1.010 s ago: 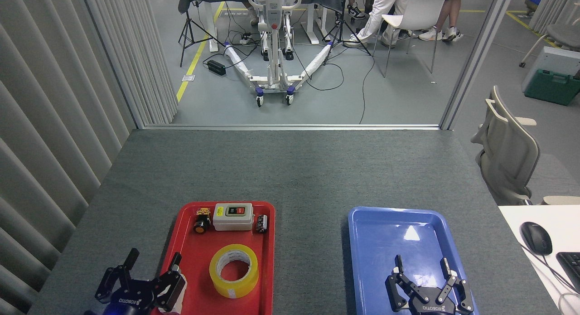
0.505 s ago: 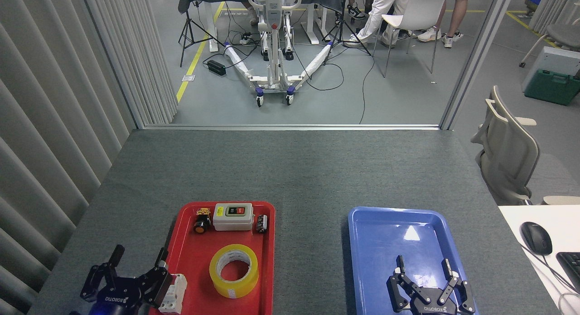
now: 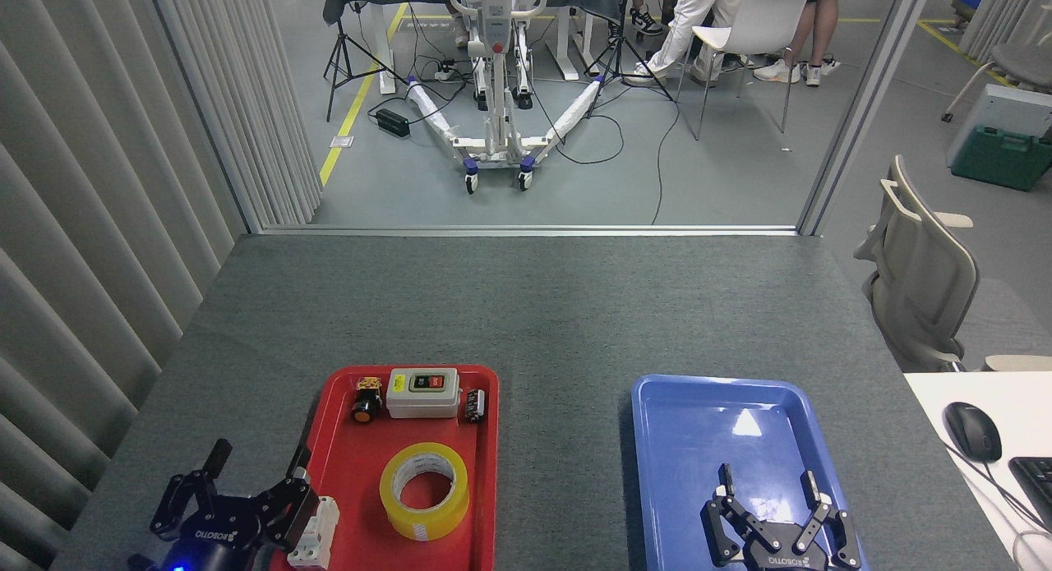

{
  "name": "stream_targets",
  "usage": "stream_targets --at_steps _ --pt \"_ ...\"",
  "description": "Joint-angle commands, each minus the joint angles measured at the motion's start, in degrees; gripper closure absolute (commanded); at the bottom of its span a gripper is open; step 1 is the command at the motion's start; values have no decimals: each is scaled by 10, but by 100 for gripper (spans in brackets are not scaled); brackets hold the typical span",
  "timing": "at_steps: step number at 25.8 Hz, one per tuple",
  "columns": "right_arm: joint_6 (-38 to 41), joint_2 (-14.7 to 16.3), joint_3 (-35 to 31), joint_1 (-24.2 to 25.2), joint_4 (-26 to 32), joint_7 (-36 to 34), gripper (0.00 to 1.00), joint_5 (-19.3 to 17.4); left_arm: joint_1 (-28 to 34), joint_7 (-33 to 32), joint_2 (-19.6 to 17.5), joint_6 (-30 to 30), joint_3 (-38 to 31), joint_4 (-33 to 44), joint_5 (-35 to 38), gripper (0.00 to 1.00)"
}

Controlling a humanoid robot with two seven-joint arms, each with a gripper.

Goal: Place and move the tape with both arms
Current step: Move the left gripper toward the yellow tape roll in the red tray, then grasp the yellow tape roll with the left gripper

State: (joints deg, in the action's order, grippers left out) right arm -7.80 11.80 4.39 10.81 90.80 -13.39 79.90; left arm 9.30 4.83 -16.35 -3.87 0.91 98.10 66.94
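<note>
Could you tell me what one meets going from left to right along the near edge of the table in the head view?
Left hand → white switch part at the red tray's left edge → tape → bare grey tabletop → blue tray → right hand above it.

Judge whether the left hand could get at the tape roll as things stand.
Probably yes: the left hand is open beside the red tray, and the tape lies flat with nothing over it. A small white part sits between.
</note>
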Motion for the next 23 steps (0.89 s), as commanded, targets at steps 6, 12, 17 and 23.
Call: stream_targets --at_steps 6,12,17,23 --pt "0 -1 -1 0 -2 4 0 0 -62 -225 -55 -5 16 5 -94 0" --pt "1 -3 -1 0 -3 5 0 3 -124 -340 -92 31 73 9 -154 0" --pt "2 -3 -12 0 -3 6 0 3 -191 -395 -101 32 139 -50 -174 0" --pt "12 -3 -17 0 -3 7 0 4 -260 -399 -86 -24 223 -119 -174 0"
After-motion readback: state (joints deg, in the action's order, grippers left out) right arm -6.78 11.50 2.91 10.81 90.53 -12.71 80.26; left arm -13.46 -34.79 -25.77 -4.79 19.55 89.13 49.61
